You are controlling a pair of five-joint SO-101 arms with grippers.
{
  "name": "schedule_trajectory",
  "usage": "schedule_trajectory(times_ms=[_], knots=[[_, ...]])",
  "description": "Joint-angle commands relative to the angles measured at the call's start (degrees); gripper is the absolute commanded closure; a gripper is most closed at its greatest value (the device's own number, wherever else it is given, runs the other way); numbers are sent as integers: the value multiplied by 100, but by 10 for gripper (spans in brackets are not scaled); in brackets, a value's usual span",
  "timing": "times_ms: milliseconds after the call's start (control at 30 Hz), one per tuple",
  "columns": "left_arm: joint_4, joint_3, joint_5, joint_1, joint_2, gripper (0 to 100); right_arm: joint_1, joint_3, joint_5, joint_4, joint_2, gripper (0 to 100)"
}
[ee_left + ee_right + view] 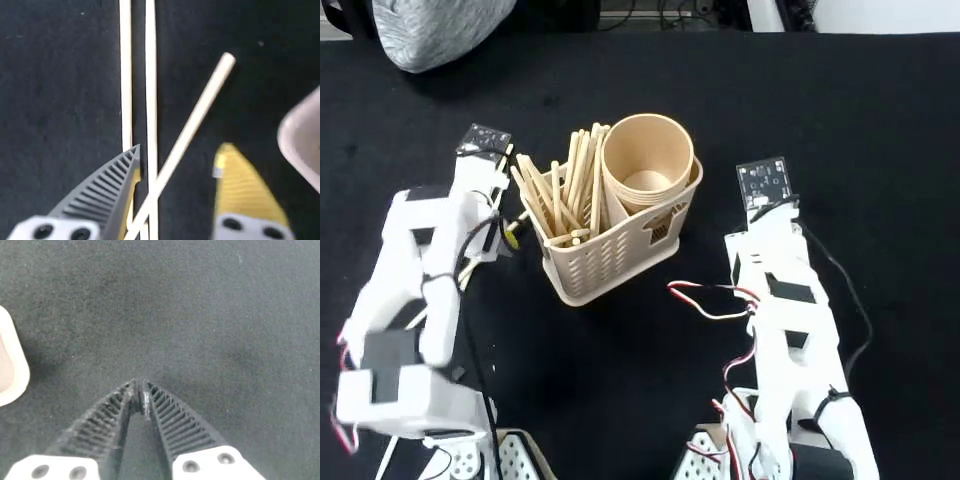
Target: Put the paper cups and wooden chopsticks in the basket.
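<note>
A cream slotted basket (610,255) stands mid-table in the high view. It holds a stack of paper cups (647,160) and a bundle of wooden chopsticks (565,195). My left gripper (180,150) is open just beside the basket's left side, also seen from above (510,232). One straight chopstick (150,75) and a slanted one (200,110) run between its grey and yellow fingers, and another straight one passes under the grey finger; I cannot tell if they rest on the cloth. My right gripper (138,388) is shut on nothing, low over the black cloth to the right of the basket.
A black cloth (840,110) covers the table. A grey fabric bundle (440,30) lies at the far left edge. Red and white wires (705,300) loop off the right arm (780,290). The basket's rim (10,365) edges the right wrist view.
</note>
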Motion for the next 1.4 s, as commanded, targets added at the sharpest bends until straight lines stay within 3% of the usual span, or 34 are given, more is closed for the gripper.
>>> schedule_trajectory(times_ms=[0, 267, 300, 533, 833, 1067, 1367], knots=[[264, -919, 70, -119, 747, 890, -70, -13, 44, -88, 4, 984], [1002, -1798, 62, -48, 1547, 942, -70, -13, 44, -88, 4, 984], [1020, -1824, 62, -66, 1547, 977, -70, -13, 44, -88, 4, 984], [1451, -1956, 105, -92, 967, 972, -70, -13, 44, -88, 4, 984], [1987, -1938, 624, -119, -1574, 972, -70, -13, 44, -88, 4, 984], [1969, -1965, 1697, -215, -3648, 972, -70, -13, 44, -88, -4, 984], [1873, -2000, 2435, -13, -7059, 972, -70, -13, 44, -88, -4, 984]])
